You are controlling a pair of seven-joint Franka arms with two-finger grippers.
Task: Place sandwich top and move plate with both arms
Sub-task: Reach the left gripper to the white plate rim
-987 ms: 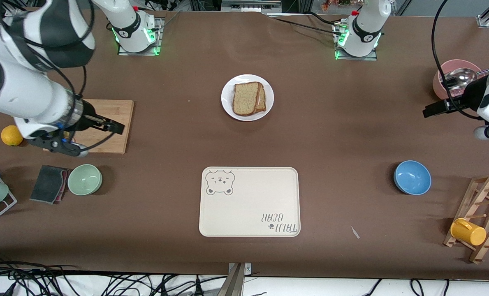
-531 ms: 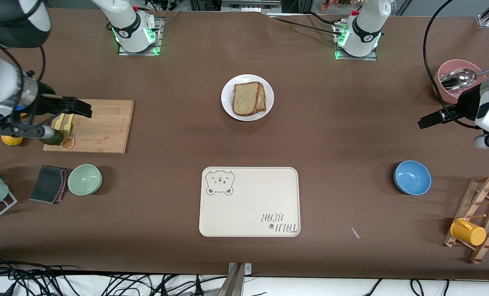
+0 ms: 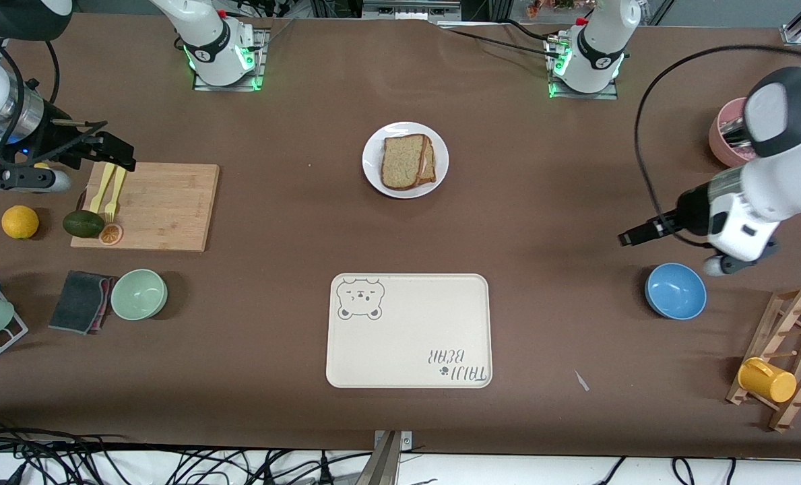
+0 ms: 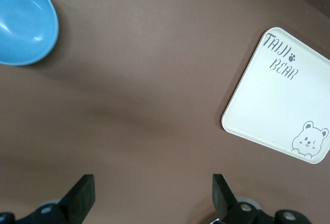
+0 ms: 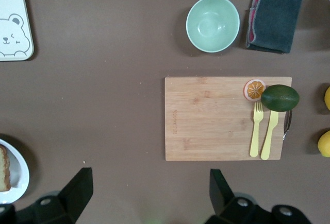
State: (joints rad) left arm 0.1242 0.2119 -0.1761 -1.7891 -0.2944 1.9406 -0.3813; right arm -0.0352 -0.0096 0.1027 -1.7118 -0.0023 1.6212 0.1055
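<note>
brown table (image 3: 548, 202): sandwich top (image 3: 403, 162) on the plate (image 3: 373, 176); left gripper (image 3: 632, 237) released near blue bowl (image 3: 675, 290), right gripper (image 3: 118, 156) released over cutting board (image 3: 164, 209).

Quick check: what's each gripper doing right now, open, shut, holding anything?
Left gripper: open, empty, over bare table near the blue bowl.
Right gripper: open, empty, over the cutting board's edge.

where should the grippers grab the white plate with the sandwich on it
Grip the plate by its bare rim, one gripper from each arm's end. The bread slice fills the middle, leaving only a thin raised edge free, so level pinches at the two ends seem safest.
</note>
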